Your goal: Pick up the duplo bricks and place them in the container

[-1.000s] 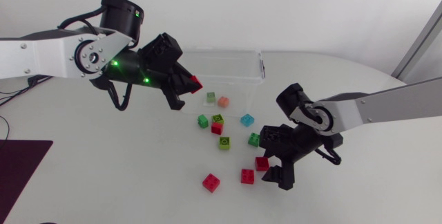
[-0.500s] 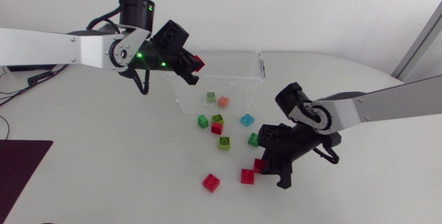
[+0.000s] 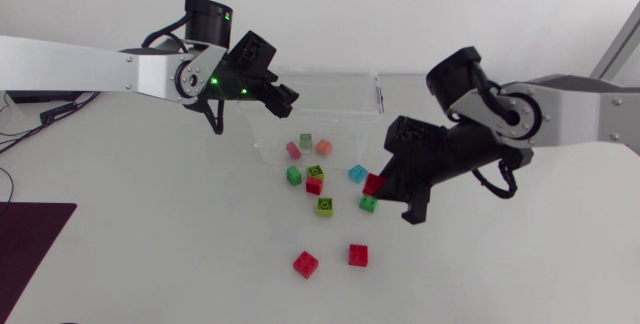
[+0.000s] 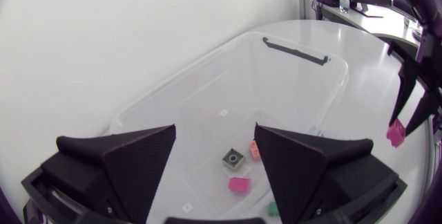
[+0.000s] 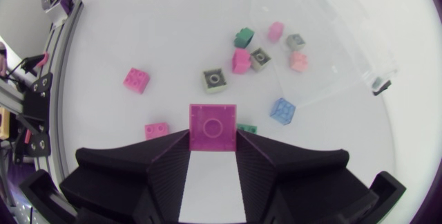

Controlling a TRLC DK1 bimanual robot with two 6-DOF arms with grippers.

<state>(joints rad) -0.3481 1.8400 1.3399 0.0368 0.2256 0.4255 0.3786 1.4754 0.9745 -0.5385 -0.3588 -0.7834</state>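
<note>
The clear plastic container stands at the back middle of the table. My left gripper hangs open over its left end, holding nothing. Below it in the left wrist view, the container holds a pink-red brick, an olive one and an orange one. My right gripper is raised just right of the loose pile, shut on a red brick; that brick sits between its fingers. Several bricks lie loose in front of the container, among them three red ones.
Green, cyan and olive bricks lie close together just in front of the container's near wall. A dark mat covers the table's front left corner.
My left gripper swung over the container and opened; its red brick now lies inside. My right gripper shut on a red brick near the table's front and lifted it toward the container.
</note>
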